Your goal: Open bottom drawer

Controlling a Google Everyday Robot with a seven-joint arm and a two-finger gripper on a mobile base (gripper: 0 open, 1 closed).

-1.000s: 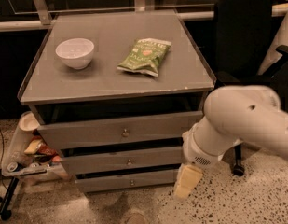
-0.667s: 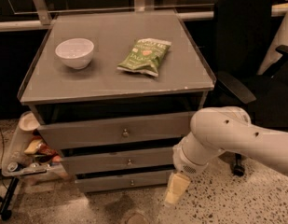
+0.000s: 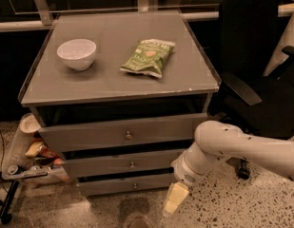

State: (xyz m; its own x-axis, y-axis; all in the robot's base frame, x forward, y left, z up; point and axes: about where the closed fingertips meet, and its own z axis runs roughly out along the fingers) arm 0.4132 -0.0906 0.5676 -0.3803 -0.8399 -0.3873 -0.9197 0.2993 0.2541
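Note:
The grey cabinet has three drawer fronts. The bottom drawer [image 3: 122, 185] is the slimmest one, lowest down, with a small round metal knob [image 3: 135, 185] at its centre, and it looks closed. My gripper [image 3: 172, 202] hangs from the white arm [image 3: 232, 148] just right of the bottom drawer's front, near the floor, to the right of the knob and apart from it.
A white bowl [image 3: 76, 53] and a green snack bag [image 3: 148, 56] lie on the cabinet top [image 3: 113, 82]. A black office chair [image 3: 253, 70] stands at the right. A tray with clutter [image 3: 27, 158] sits at the lower left. The floor is speckled.
The arm has swung left and down, bringing the gripper lower and closer to the bottom drawer front.

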